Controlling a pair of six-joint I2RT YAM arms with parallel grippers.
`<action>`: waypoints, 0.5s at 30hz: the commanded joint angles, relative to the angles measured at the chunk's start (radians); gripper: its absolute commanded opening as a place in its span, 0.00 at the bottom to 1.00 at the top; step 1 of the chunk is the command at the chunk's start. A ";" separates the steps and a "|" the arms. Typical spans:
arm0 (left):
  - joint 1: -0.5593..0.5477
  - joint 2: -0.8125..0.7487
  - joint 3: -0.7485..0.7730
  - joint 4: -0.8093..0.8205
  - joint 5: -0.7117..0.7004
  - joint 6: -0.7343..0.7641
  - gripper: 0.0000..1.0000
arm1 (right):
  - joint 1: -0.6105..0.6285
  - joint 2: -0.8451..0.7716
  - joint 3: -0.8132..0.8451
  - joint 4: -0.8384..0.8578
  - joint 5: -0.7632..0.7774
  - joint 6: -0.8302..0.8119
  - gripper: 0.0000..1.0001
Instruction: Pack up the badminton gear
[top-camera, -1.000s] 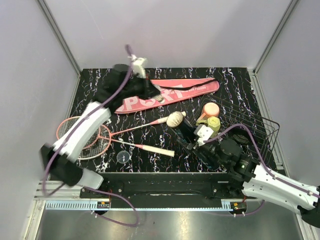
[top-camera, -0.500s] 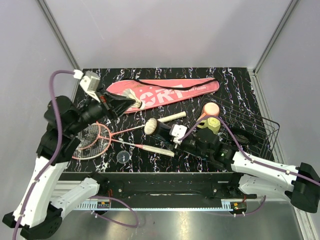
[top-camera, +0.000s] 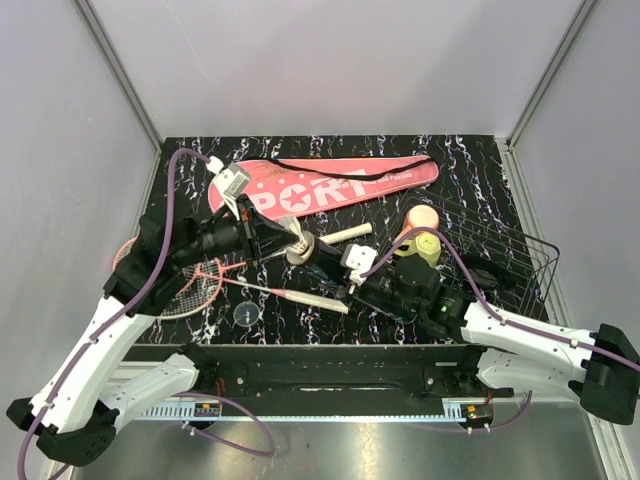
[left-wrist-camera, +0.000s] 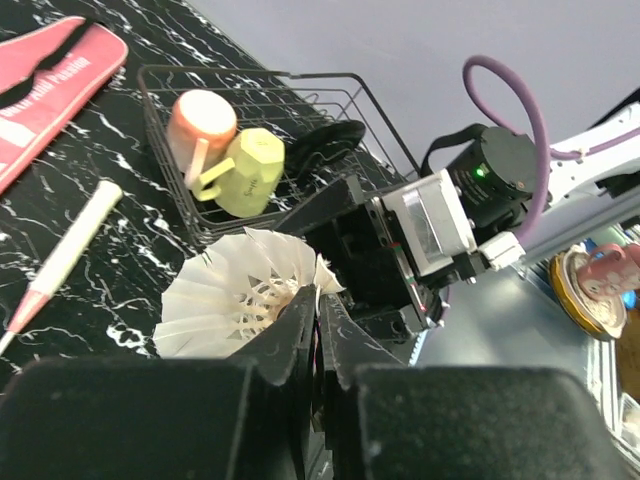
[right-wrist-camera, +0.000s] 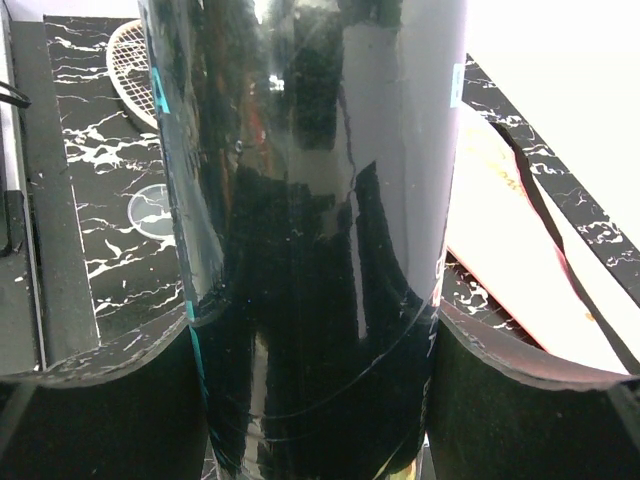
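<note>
My left gripper is shut on the feather rim of a white shuttlecock, shown close in the left wrist view, with the jaws pinched together. It holds the shuttlecock right at the upper-left end of the long black tube. My right gripper is shut on that tube, which fills the right wrist view between both fingers. Two pink-red racquets lie at the left, white handles toward the centre. The pink SPORT cover lies at the back.
A black wire basket at the right holds the yellow-green cup and a peach mug. A small clear round cap lies near the front edge. Grey walls enclose the table.
My left arm swung from the back left by the cover to the centre, carrying a shuttlecock to the tube's end. My right arm shifted the tube left about a second ago, then held.
</note>
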 joint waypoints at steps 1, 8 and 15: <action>-0.042 0.013 -0.002 0.042 0.036 -0.030 0.13 | 0.003 -0.017 0.037 0.107 0.001 0.026 0.42; -0.079 0.016 0.064 -0.028 0.045 0.018 0.75 | 0.003 -0.049 0.013 0.109 0.001 0.041 0.41; -0.076 0.016 0.159 -0.125 -0.111 0.048 0.92 | 0.003 -0.101 -0.010 0.092 0.006 0.049 0.41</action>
